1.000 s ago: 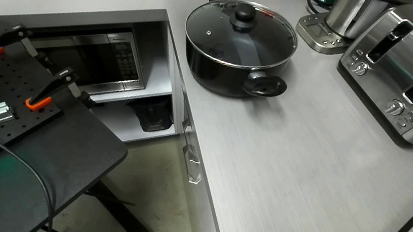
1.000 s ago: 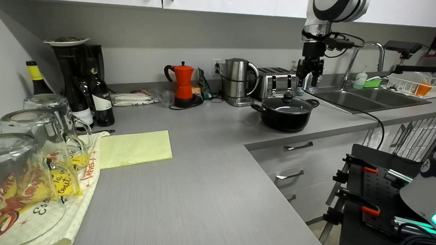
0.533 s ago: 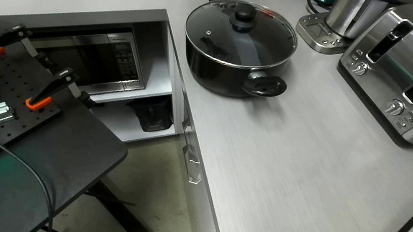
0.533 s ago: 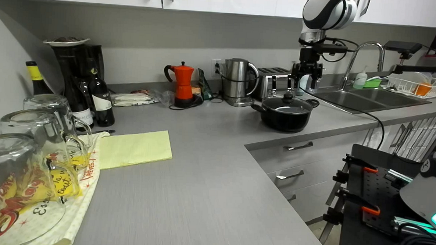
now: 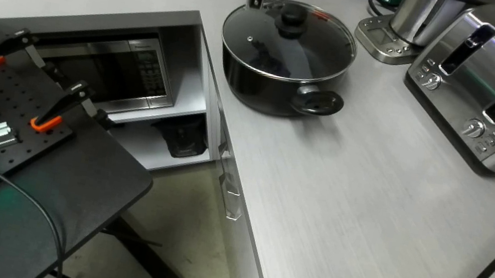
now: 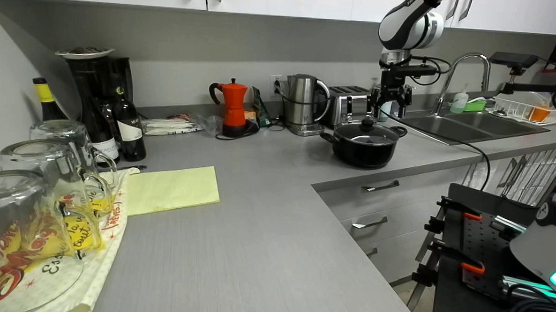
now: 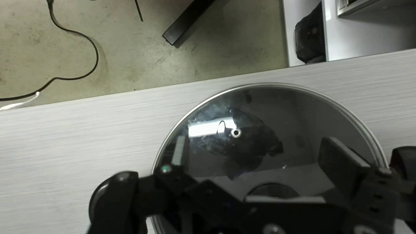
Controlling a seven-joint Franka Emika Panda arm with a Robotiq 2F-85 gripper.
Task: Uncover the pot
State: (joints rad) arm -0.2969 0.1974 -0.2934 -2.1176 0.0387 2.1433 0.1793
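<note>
Some way above the pot [image 5: 255, 92], hovering with fingers [image 7: 339, 154] parted; likely needing centring over the lid knob [image 5: 293, 20] before lowering straight, pinching.

In an exterior view, the pot [image 6: 365, 154] stands on the counter [image 6: 236, 257] near its edge, topped by the lid [image 6: 368, 136]. Behind the pot is the toaster [image 6: 355, 103], left of that an electric kettle [image 6: 300, 100], then a moka pot [image 6: 233, 108]. Right of the pot lies the sink [image 6: 476, 127], its faucet [image 6: 445, 90] behind. At the left, glass mugs [image 6: 47, 164] rest on a tea towel [image 6: 97, 270], wine bottles [image 6: 130, 131] behind them, and behind those a coffee maker [image 6: 101, 68] bearing a plate [image 6: 106, 51]. In the wrist view, the gripper [image 7: 258, 149] is over the lid.
</note>
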